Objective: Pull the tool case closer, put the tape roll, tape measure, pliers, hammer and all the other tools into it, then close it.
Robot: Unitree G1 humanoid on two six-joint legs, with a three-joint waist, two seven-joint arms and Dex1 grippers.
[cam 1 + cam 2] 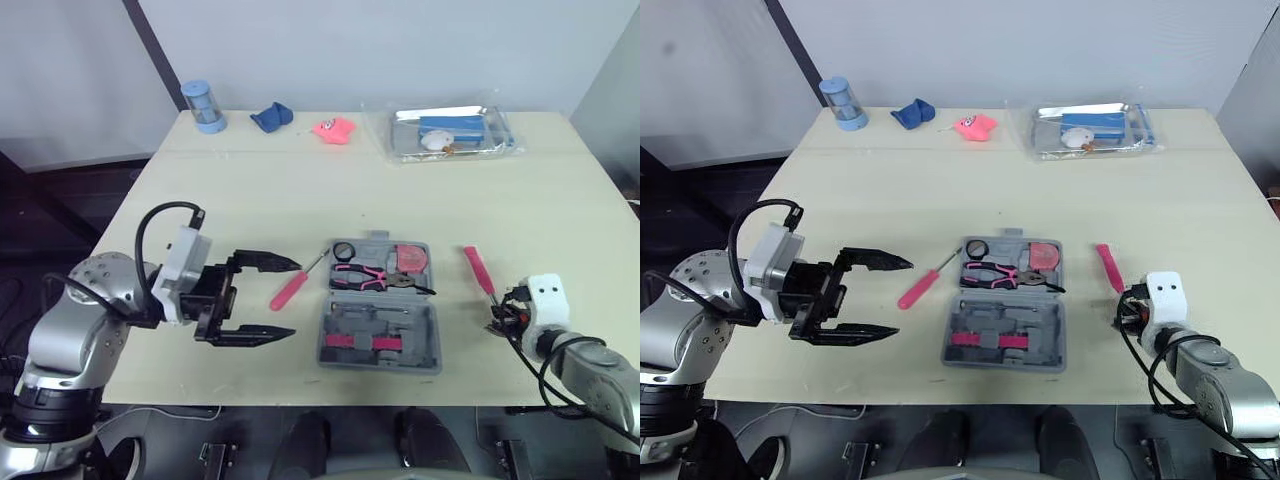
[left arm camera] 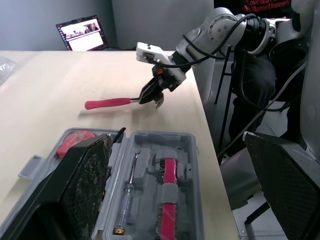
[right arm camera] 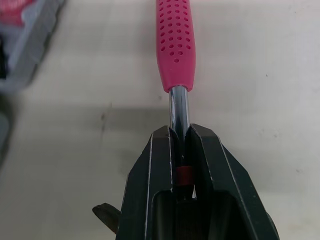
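Right claw [image 3: 180, 132] is clamped on the bare chrome shaft of the hammer [image 3: 174, 45], just below where the pink dotted grip starts. A dark bit of what looks like the head shows beside the claw. The hammer sits to the right of the case [image 1: 420, 335], apart from it, with the handle pointing away over the table [image 1: 250, 190]. We can't tell if the handle touches the table.

We judge the hammer stiff and head-heavy. The chrome shaft is likely slick, so it could twist or slide in the pinch. A hold close to the head keeps the weight near the claw, which is good. The pink grip looks rubbery and would give better friction if a regrip is needed.

Left claw [image 1: 292, 300] is spread wide and holds nothing. It hovers just left of the case, beside the pink screwdriver [image 1: 288, 290] lying loose on the table. That one looks light and thin with a round handle, so it may roll; take it across the handle.

The case is open near the front edge. The pliers [image 1: 362, 276], tape measure [image 1: 410, 262] and tape roll [image 1: 343, 250] are already in the far half.

We can read no brand, label or writing on the tools or the case.
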